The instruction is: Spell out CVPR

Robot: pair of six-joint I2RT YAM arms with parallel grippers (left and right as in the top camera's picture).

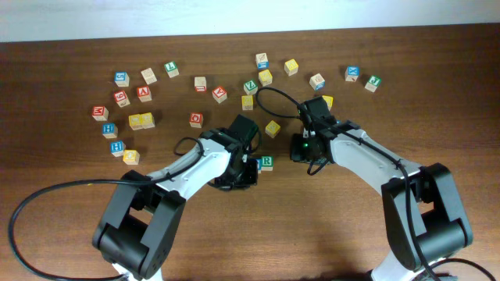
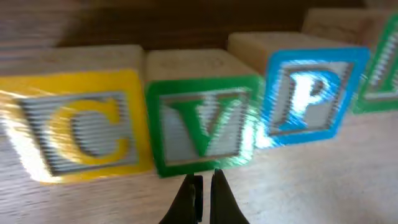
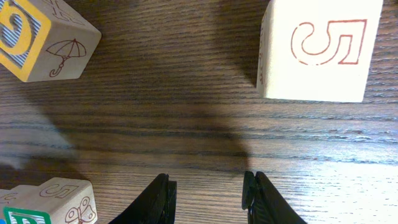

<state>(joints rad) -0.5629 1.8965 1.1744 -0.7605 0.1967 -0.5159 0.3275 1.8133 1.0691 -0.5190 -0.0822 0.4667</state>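
Overhead: the left pincer (image 1: 244, 168) points down at the middle of the desk (image 1: 70, 179), its wrist hiding most of the row below it. The R block (image 1: 266, 162) shows just to its right. The right pincer (image 1: 301, 148) sits near that block, on its far side. Loose blocks (image 1: 143, 94) lie scattered along the far part of the desk.

Left wrist: the C block (image 2: 78, 134), V block (image 2: 202, 124) and P block (image 2: 308, 96) stand in a row, C and V touching and P set slightly further back. A green-edged block (image 2: 379, 74) follows at the frame's edge, its letter cut off. The left pincer (image 2: 203, 190) is clenched on nothing, its tips just in front of the V block.

Right wrist: the right pincer (image 3: 208, 196) is released, with bare wood between its fingers. A 5 block (image 3: 320, 50) lies ahead to the right and a yellow block (image 3: 46, 40) with an umbrella to the left. A butterfly block (image 3: 53, 202) with a green face sits beside the left finger.
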